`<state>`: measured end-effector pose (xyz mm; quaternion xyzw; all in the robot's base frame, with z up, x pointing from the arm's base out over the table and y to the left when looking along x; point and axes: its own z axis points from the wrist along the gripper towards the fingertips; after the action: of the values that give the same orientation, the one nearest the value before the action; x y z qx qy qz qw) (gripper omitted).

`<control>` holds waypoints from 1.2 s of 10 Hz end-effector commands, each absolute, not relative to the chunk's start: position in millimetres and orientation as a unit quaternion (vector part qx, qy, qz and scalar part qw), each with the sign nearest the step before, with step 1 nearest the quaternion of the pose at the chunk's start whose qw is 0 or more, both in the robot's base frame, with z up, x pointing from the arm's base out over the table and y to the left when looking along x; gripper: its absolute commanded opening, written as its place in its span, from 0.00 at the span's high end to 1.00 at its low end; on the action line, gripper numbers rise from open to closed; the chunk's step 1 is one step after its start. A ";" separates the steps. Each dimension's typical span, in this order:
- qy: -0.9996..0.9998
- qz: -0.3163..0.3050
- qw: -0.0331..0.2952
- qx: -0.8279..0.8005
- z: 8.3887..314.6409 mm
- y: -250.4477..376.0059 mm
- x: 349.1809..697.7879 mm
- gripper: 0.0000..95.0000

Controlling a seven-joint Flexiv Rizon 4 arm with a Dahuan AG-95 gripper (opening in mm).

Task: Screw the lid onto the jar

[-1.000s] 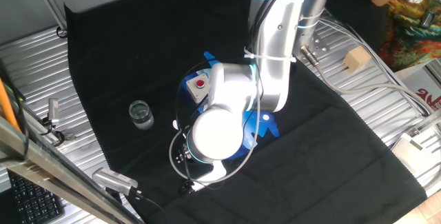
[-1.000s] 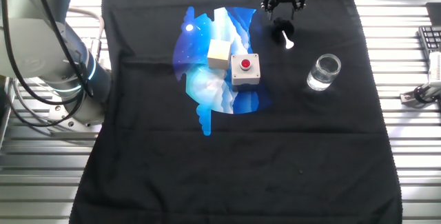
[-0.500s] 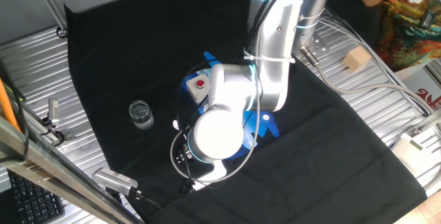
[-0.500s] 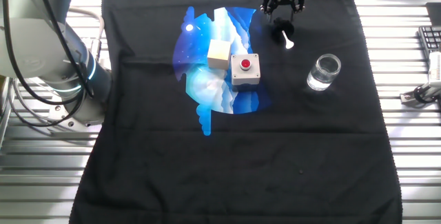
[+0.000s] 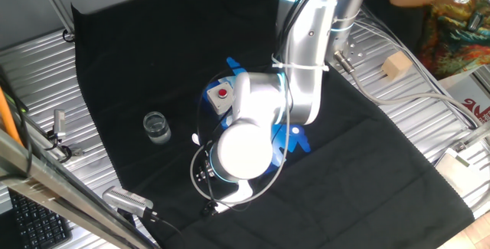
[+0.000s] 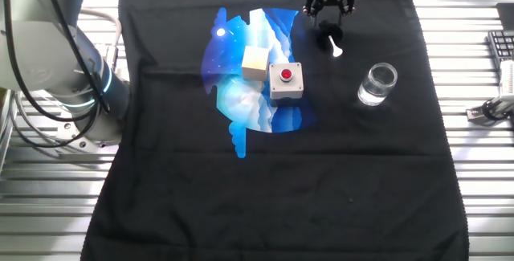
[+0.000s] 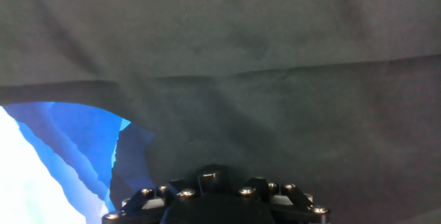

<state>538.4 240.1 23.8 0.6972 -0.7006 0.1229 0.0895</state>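
Note:
In the other fixed view the lid (image 6: 325, 30) lies on the black cloth, a black cap with a white tip (image 6: 336, 50) pointing toward the camera. My gripper (image 6: 330, 10) hangs just behind and above it, fingers spread, with nothing between them. The jar (image 6: 377, 83), clear glass and upright, stands to the right of the lid and apart from it. In one fixed view the jar (image 5: 157, 126) shows left of the arm (image 5: 268, 103), which hides the gripper and the lid. The hand view shows only the gripper's base (image 7: 213, 196) over cloth and part of the blue-and-white patch.
A grey box with a red button (image 6: 286, 80) and a tan wooden cube (image 6: 255, 62) sit on a blue-and-white patch (image 6: 241, 108) left of the lid. Another wooden block (image 5: 397, 65) rests on the metal table beyond the cloth. A keyboard (image 6: 502, 44) is at the right edge.
The gripper, lid and jar have not moved. Only a person's arm at the top right edge of one fixed view has shifted.

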 end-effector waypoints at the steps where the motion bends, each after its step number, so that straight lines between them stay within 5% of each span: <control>1: -0.701 0.124 0.091 0.697 24.4 238.6 538.4 0.40; 11: -0.702 0.126 0.087 0.695 18.0 231.0 536.5 0.40; 12: -0.703 0.127 0.087 0.694 17.7 231.0 536.4 0.60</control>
<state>536.1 230.9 17.5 0.6946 -0.7028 0.1267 0.0876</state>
